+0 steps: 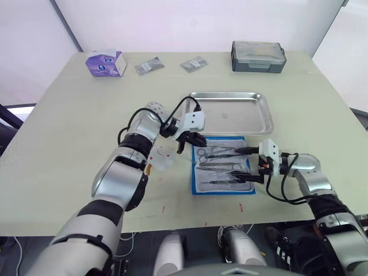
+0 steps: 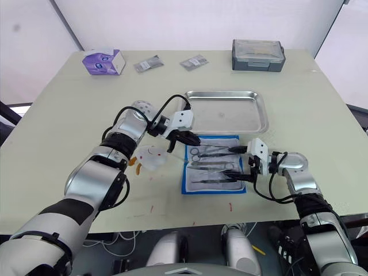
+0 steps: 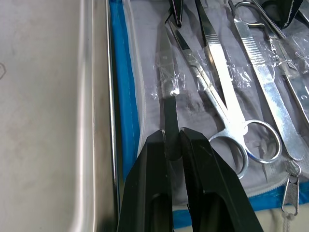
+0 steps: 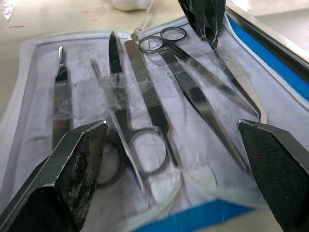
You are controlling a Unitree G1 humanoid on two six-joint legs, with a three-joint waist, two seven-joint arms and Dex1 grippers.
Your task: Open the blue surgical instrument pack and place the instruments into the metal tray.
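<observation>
Left eye view: the blue pack lies open on the pale table, just in front of the metal tray, with the tools lined up on its whitish lining. The left gripper sits at the pack's left end near the tray's front edge, and the right gripper reaches in from the pack's right side with its fingers spread over the tool tips. Just left of the pack there's a white cartoon-animal charm with orange feet beside the left forearm. Further back on the table: a purple tissue box at the far left, two small grey sachets in the middle, and a grey lidded box behind the tray, all well apart from the pack. Left wrist view: the left gripper is pinched shut on a slim dark tool lying closest to the blue border, right beside the tray's rim; scissors with ring handles and flatter handled tools lie alongside, some with clear film over them, and a zip pull hangs at the pack's edge. Right wrist view: the right gripper is wide apart, one finger on each side of the row of tools, not gripping any. At the pack's other end from it, the left gripper's black fingers come down onto a tool next to the blue edge.
</observation>
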